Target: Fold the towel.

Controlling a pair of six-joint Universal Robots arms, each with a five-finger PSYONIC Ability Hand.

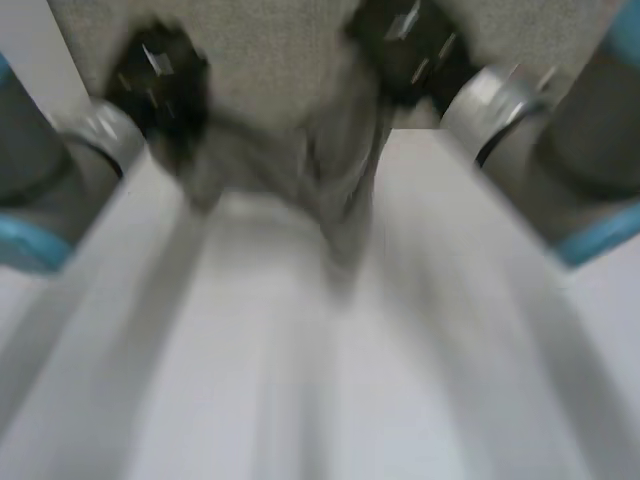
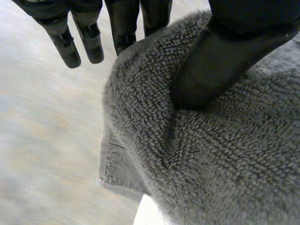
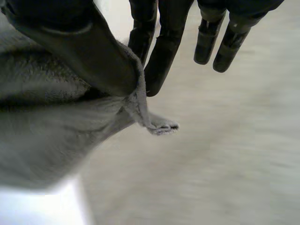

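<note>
We saw the left hand (image 2: 211, 65) pinching the grey towel (image 2: 225, 164) near one corner between thumb and fingers. The right hand (image 3: 79, 47) pinched another corner likewise. The towel sagged between them above the white table's (image 1: 420, 380) far side.

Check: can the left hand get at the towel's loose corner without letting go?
Probably not. The left hand is pinching the towel between thumb and fingers, and the loose corner hangs past the thumb, outside that pinch. It would likely need to release first.
</note>
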